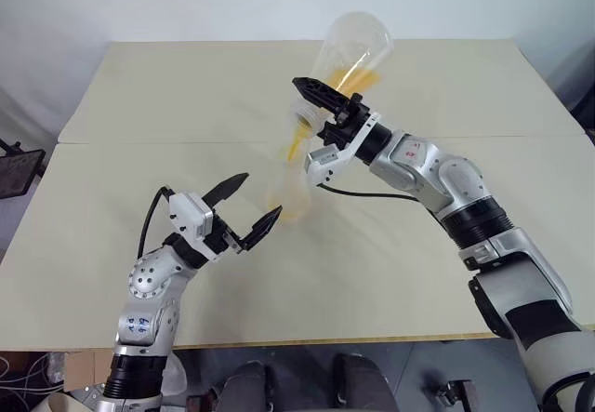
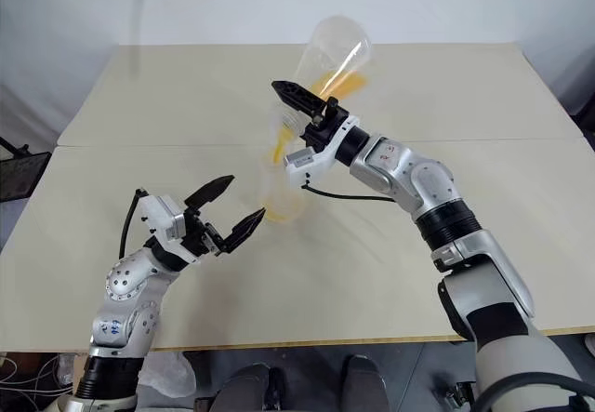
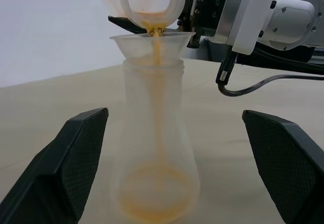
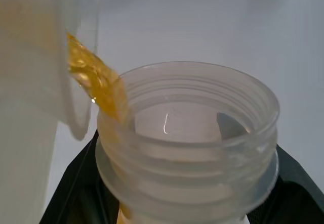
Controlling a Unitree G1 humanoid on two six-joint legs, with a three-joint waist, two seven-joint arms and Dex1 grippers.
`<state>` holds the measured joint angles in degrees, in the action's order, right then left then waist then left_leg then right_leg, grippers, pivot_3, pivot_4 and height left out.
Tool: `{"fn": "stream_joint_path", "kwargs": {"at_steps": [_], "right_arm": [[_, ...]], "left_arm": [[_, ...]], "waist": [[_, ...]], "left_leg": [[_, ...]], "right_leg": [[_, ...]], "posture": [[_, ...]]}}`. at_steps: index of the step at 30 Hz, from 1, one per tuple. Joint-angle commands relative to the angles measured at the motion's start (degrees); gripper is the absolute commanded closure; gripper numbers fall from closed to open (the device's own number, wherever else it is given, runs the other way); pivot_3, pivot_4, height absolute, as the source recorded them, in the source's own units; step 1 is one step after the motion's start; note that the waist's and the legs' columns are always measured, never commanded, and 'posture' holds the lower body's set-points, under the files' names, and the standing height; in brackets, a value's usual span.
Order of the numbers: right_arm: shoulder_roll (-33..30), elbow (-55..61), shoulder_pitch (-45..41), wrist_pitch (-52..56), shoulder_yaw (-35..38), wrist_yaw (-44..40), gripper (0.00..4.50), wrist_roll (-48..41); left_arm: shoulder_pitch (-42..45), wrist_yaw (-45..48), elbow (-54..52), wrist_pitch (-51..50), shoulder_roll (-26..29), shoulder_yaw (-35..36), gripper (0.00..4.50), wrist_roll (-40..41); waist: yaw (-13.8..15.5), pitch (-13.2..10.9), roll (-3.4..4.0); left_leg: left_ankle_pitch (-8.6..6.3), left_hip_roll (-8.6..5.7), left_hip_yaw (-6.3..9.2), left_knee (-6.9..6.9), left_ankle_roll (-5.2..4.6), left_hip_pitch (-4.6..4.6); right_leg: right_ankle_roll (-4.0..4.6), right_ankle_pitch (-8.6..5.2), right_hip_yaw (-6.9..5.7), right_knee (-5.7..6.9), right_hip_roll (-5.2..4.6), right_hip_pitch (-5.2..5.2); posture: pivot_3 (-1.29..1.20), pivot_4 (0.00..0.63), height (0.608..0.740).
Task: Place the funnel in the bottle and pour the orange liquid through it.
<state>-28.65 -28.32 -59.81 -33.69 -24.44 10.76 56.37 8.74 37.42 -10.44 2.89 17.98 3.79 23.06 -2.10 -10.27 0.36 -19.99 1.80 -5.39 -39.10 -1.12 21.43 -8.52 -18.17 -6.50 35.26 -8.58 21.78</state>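
Funnel (image 3: 152, 44) sits w/ wide end up in the bottle (image 3: 154, 148), which stands upright mid surface (image 1: 446, 282). Right pincer (image 1: 325, 105) is pinched on a big clear vessel (image 1: 353, 54), tipped mouth-down, w/ orange liquid (image 3: 158, 57) falling straight into the funnel. Left pincer (image 1: 249, 203) is spread wide beside the bottle, not touching. Surface is pale beige; wall behind is white.

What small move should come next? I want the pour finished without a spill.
Probably keep the right gripper tilting the clear vessel a touch further. A thin stream of orange liquid runs through the funnel into the bottle, some liquid remains in the vessel, and the open left gripper flanks the bottle without touching it.
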Motion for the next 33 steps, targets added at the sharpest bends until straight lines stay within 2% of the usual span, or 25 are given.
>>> {"fn": "stream_joint_path", "kwargs": {"at_steps": [1, 33], "right_arm": [[-0.58, 1.97, -1.84, 0.3, 0.55, 1.83, 2.0, -0.07], [-0.79, 3.06, -1.77, -0.09, 0.28, 5.56, 2.0, 2.23]], "left_arm": [[0.8, 0.4, -0.66, 1.38, -0.12, 0.12, 0.0, 0.09], [2.15, 1.52, 1.08, 3.1, -0.96, 0.24, 0.0, 0.45]], "waist": [[-0.01, 0.0, 0.0], [0.0, 0.0, 0.0]], "left_leg": [[0.0, 0.0, 0.0, 0.0, 0.0, 0.0], [0.0, 0.0, 0.0, 0.0, 0.0, 0.0]], "right_leg": [[0.0, 0.0, 0.0, 0.0, 0.0, 0.0], [0.0, 0.0, 0.0, 0.0, 0.0, 0.0]], "posture": [[0.0, 0.15, 0.74], [0.0, 0.15, 0.74]]}}
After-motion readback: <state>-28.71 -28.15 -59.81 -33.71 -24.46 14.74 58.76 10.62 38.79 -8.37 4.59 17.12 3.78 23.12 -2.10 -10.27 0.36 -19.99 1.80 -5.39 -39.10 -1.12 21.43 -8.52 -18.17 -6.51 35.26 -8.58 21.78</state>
